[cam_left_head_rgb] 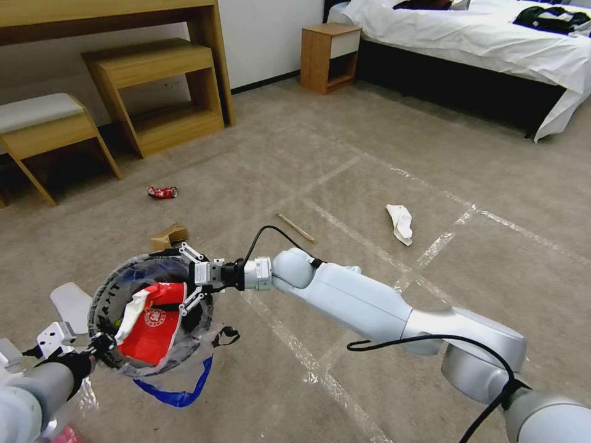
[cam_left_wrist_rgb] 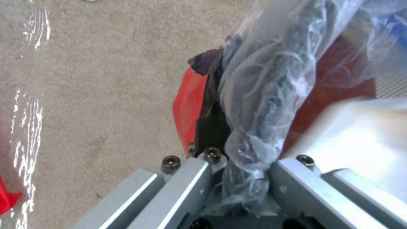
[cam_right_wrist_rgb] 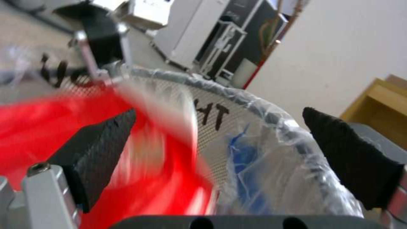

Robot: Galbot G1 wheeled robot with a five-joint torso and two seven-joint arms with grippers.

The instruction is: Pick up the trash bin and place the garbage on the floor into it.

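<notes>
My left gripper (cam_left_head_rgb: pixel 98 346) holds the trash bin (cam_left_head_rgb: pixel 148 307) off the floor (cam_left_head_rgb: pixel 345 166) at the lower left, shut on its bag-wrapped rim (cam_left_wrist_rgb: pixel 258 121). The bin tilts toward me, with a red and white wrapper (cam_left_head_rgb: pixel 130 315) inside. My right gripper (cam_left_head_rgb: pixel 192 284) is open at the bin's far rim, and blurred red wrapper (cam_right_wrist_rgb: pixel 38 127) shows past its fingers (cam_right_wrist_rgb: pixel 352 162). Garbage on the carpet: a crushed red can (cam_left_head_rgb: pixel 162 192), cardboard bits (cam_left_head_rgb: pixel 169 235), a wooden stick (cam_left_head_rgb: pixel 295 227) and a white crumpled piece (cam_left_head_rgb: pixel 400 223).
A wooden desk (cam_left_head_rgb: pixel 111 15), a low shelf unit (cam_left_head_rgb: pixel 160 92) and a padded stool (cam_left_head_rgb: pixel 46 129) line the back left wall. A nightstand (cam_left_head_rgb: pixel 329 55) and a bed (cam_left_head_rgb: pixel 480 43) stand at the back right. Shiny tape lines (cam_left_head_rgb: pixel 369 246) cross the carpet.
</notes>
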